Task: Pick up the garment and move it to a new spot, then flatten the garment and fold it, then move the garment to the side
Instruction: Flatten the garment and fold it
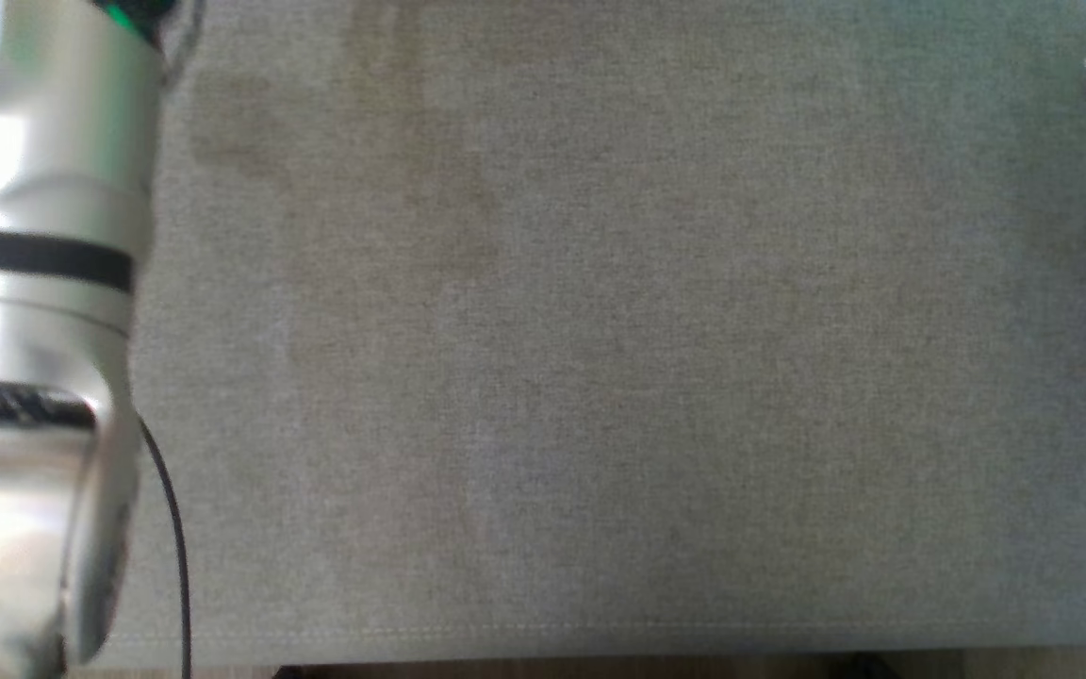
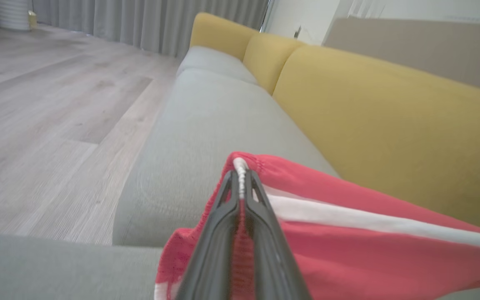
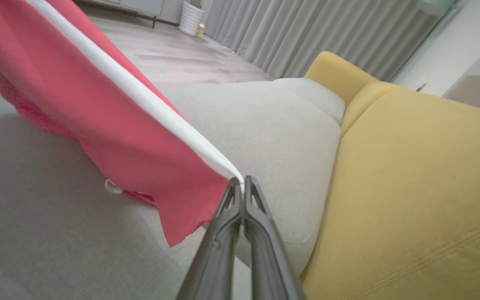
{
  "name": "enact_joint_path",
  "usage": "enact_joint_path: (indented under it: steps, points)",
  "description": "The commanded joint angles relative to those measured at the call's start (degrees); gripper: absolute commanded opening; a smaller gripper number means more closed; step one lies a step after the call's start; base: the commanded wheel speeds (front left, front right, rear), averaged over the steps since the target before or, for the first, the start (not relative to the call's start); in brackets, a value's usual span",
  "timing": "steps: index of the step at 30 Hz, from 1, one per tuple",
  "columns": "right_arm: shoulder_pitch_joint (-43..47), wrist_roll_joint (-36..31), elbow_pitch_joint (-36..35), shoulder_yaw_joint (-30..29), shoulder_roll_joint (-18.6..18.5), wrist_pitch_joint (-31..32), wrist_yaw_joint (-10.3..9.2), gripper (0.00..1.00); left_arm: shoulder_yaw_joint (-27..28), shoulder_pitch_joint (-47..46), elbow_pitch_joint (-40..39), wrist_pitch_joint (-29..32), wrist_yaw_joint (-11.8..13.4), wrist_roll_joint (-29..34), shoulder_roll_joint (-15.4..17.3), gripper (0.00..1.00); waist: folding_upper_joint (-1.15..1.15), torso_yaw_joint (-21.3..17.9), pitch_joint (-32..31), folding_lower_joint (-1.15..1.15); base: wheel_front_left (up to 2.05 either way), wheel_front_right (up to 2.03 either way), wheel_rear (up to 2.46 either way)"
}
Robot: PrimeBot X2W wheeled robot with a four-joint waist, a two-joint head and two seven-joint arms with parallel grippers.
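Grey sofa seat (image 1: 600,377) runs wide and bare across the head view, yellow back cushions (image 2: 390,125) behind it, wood floor (image 2: 56,104) and grey curtains (image 3: 306,33) beyond. Red garment (image 3: 98,116) w/ a white stripe (image 2: 369,221) is up off the seat, slung betw. both grippers. Left gripper (image 2: 242,175) has its jaws pinched tight on a gathered, white-trimmed edge (hem or waistband, can't tell which). Right gripper (image 3: 243,182) is clamped just as tight on the end of the white stripe, at a corner. Cloth is fairly taut along the stripe. Below it the red panel sags, lowest edge close to the seat or brushing it, can't tell which. In the head view a bit of another red-and-white cloth shows at the far right edge, and the pale left forearm (image 1: 34,283) w/ its thin black cable (image 1: 175,528) at the left edge, w/ a big stretch of seat betw. them. Judgement: step 1 is in hand, i.e. garment picked up and on its way to a new spot; flatten, fold and move aside not yet done. Next move prob. calls for bringing both grippers over the mid seat, well apart so the top edge is tight, then lowering so the hanging edge lands first and drawing toward the near edge to lay it flat w/o bunching. Both grips are on thin edges, so a hard tug could slip one.
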Motion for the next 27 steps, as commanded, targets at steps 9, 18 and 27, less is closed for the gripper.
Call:
enact_joint_path:
  steps: [9,18,27]
  points:
    - [9.0,9.9,2.6,12.8,-1.2,0.3,0.18,0.0,-6.2,7.9,6.5,0.8,-3.1,1.5,1.5,0.0,0.0,1.4,-5.5,-0.01,0.0,0.0,0.0]
    - [17.4,20.2,-1.4,22.9,-6.4,4.3,0.18,0.0,-15.2,21.5,2.5,3.2,-3.3,-3.2,4.2,0.0,0.0,1.4,-13.2,-0.01,0.0,0.0,0.0]
    - [25.8,21.6,-8.4,23.5,-11.4,9.6,0.18,0.0,-24.5,30.5,-4.7,5.7,-3.3,-5.3,9.8,0.0,0.0,1.6,-19.5,-0.01,0.0,0.0,0.0]
